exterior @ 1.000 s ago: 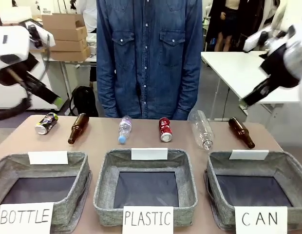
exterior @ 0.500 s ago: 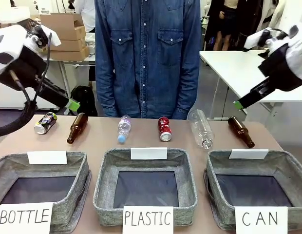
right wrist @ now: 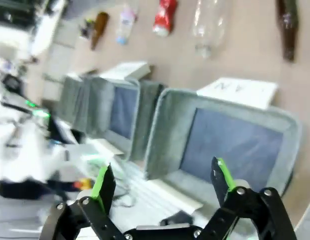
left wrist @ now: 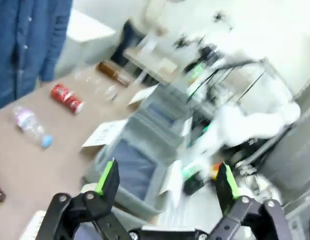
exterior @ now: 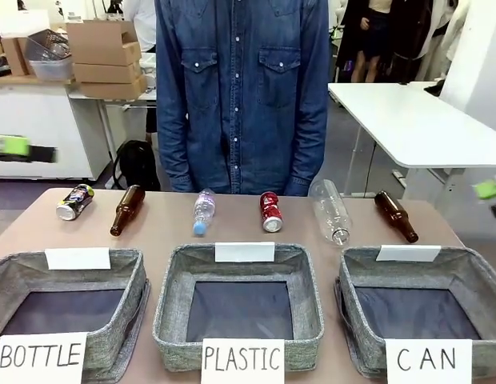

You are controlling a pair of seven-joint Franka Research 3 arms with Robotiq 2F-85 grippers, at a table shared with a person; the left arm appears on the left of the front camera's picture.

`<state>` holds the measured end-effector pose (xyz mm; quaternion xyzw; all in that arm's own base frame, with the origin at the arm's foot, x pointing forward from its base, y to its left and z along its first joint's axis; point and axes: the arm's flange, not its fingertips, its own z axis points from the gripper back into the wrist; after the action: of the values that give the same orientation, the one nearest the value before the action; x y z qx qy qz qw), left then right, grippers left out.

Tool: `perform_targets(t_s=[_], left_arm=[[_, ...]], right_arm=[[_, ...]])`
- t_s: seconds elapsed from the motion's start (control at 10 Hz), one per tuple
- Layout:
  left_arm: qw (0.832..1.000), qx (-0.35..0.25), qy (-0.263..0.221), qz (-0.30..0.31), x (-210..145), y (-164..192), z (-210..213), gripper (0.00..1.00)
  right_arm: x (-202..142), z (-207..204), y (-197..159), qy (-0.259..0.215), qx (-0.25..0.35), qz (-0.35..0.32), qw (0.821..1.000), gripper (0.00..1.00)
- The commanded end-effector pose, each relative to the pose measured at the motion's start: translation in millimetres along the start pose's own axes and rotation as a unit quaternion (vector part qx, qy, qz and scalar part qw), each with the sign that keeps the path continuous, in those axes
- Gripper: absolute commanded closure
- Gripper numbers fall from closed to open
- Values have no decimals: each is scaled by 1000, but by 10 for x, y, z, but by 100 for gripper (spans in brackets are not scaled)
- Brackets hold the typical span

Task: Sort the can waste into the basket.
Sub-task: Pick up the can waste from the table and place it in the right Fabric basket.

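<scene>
Both cans lie along the far side of the surface [exterior: 160,232], in a row with bottles in front of a person [exterior: 244,96] in a denim shirt. The red can [exterior: 270,212] is near the middle and the dark can [exterior: 76,202] is at the far left. The CAN basket [exterior: 472,268] stands at the near right, beside the PLASTIC basket [exterior: 172,296], its dark bottom bare. The left pincer [left wrist: 166,181], off the left edge, is spread wide with nothing between its fingers. The right pincer [right wrist: 161,179], off the right edge, is spread and empty too.
</scene>
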<state>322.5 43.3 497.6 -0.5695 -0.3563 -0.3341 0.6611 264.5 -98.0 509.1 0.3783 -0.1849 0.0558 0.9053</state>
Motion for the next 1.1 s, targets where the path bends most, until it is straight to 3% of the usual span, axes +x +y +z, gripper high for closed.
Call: perform_targets(t_s=[0.0,0.2,0.4,0.5,0.6,0.7,0.8,1.0], left_arm=[[960,-54,-201,187,-287,-25,354,0],[949,-33,-235,205,-372,-45,488,0],[960,-20,-203,191,-238,-110,445,0],[965,-6,-189,182,-156,-153,440,0],[972,49,-138,182,-67,-189,384,0],[979,139,-20,151,8,-233,186,0],[960,-5,-189,206,-107,236,586,0],[960,-5,-189,206,-107,236,586,0]], right_arm=[[-28,256,-188,-118,139,-251,951,0],[-61,344,-163,-166,212,-224,937,0],[29,323,59,-168,240,-187,938,0],[66,312,183,-178,219,-173,943,0],[92,249,282,-209,70,-162,962,0],[143,523,2,-171,240,-204,934,0],[143,523,2,-171,240,-204,934,0],[143,523,2,-171,240,-204,934,0]])
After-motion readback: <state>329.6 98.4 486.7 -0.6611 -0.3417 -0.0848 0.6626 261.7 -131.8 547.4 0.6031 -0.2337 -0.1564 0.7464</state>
